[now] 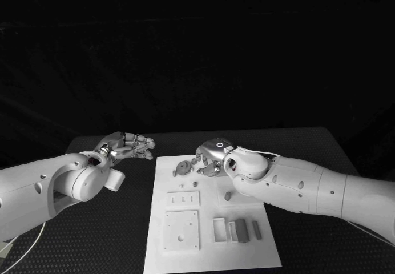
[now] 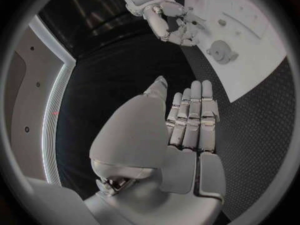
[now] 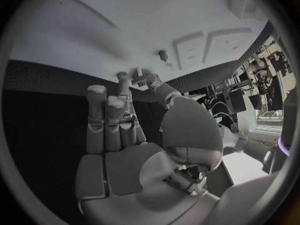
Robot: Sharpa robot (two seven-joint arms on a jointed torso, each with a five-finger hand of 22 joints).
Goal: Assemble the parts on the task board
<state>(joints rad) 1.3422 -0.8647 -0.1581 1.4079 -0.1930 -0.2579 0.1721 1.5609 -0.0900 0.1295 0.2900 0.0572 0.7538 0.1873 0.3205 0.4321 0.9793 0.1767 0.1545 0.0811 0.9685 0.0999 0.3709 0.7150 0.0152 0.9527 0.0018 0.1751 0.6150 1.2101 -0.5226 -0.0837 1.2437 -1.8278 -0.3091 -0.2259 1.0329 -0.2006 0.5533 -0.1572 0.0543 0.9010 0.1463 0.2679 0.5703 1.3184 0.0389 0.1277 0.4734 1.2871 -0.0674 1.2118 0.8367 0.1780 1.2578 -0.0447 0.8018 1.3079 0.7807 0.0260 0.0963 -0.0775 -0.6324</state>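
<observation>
The white task board (image 1: 210, 251) lies in the middle of the black table. On it are a round gear-like part (image 1: 180, 168), a short peg (image 1: 228, 196), two flat plates (image 1: 182, 229) and several small blocks (image 1: 238, 231). My right hand (image 1: 212, 158) hangs over the board's far end, just right of the gear. In the right wrist view its thumb and a fingertip (image 3: 122, 78) are apart, with a small grey part (image 3: 139, 74) just beyond them. My left hand (image 1: 128, 146) hovers left of the board's far corner, fingers straight and together, holding nothing. The left wrist view shows the gear (image 2: 220, 51) beside the right hand (image 2: 169, 25).
Black textured table (image 1: 99, 240) surrounds the board, with bare room on the left and on the right (image 1: 313, 148). A white cable (image 1: 24, 245) trails by my left arm at the near left.
</observation>
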